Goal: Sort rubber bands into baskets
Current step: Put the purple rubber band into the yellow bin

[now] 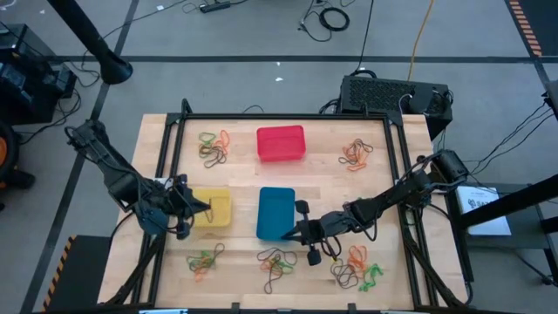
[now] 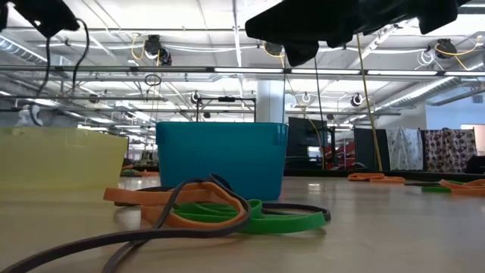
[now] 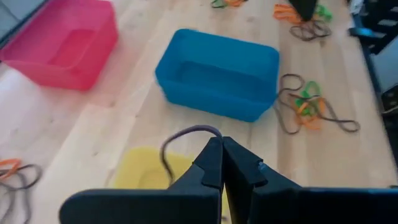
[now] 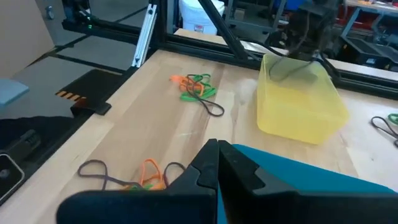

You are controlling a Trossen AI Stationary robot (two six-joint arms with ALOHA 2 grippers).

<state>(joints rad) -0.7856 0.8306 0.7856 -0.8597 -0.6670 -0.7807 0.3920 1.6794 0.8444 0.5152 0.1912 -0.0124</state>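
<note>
I have the left gripper [image 1: 202, 207] over the yellow basket [image 1: 218, 212], which sits toward the desk's left edge, and its fingers are pressed together on a dark rubber band [image 3: 186, 138] whose loop arcs up from the tips above the basket. My right gripper [image 1: 292, 231] hangs at the near right corner of the blue basket [image 1: 275, 208] in the middle of the desk, fingers pinched together with nothing between them that I can see. The red basket [image 1: 281, 143] sits toward the far edge, well apart from both arms. Loose piles of orange, green and dark bands lie around the desk [image 1: 331, 187]: one at the far left [image 1: 213, 146], one at the far right [image 1: 356, 153], one near the near left corner [image 1: 205, 258], one at the near edge in the middle [image 1: 277, 262] and one toward the near right corner [image 1: 356, 269]. The low camera shows that middle pile [image 2: 204, 211] lying just in front of the blue basket.
</note>
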